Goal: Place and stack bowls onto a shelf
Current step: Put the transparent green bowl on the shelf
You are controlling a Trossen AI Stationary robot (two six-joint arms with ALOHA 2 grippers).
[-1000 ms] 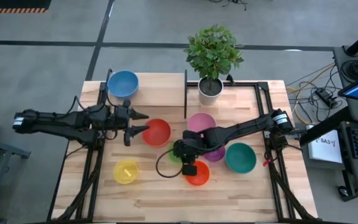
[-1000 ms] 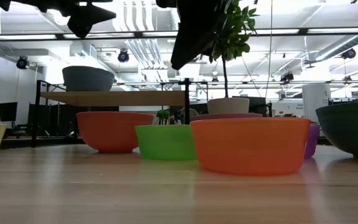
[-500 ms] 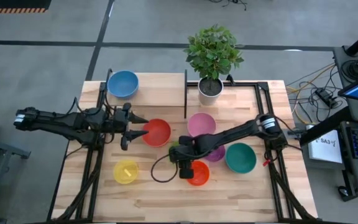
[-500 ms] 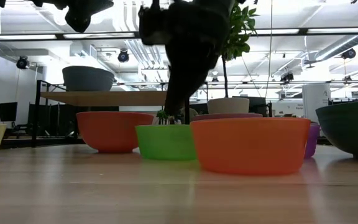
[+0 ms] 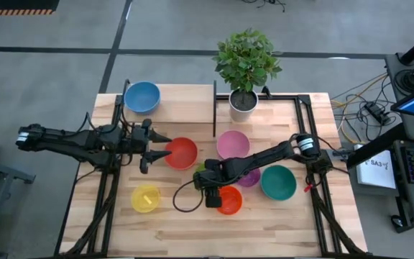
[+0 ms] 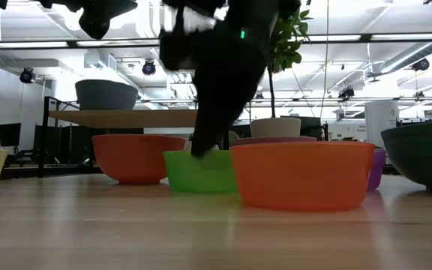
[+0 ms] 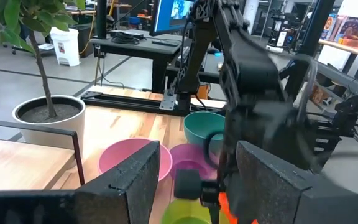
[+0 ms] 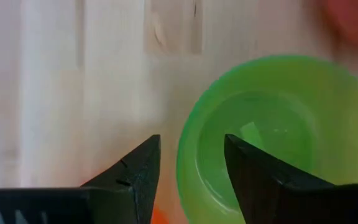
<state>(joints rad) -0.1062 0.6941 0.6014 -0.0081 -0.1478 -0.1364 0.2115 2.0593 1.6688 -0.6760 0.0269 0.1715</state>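
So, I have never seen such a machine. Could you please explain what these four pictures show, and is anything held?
It is a robot with two dark arms at a wooden table. One picture looks down from above, one looks level across the tabletop, and two come from cameras on the wrists. Coloured bowls lie on the table; a blue bowl already sits on the shelf, beside a potted plant. The right gripper is open, one finger on each side of the green bowl's rim, holding nothing yet. The left gripper, open and empty, waits by the red bowl.
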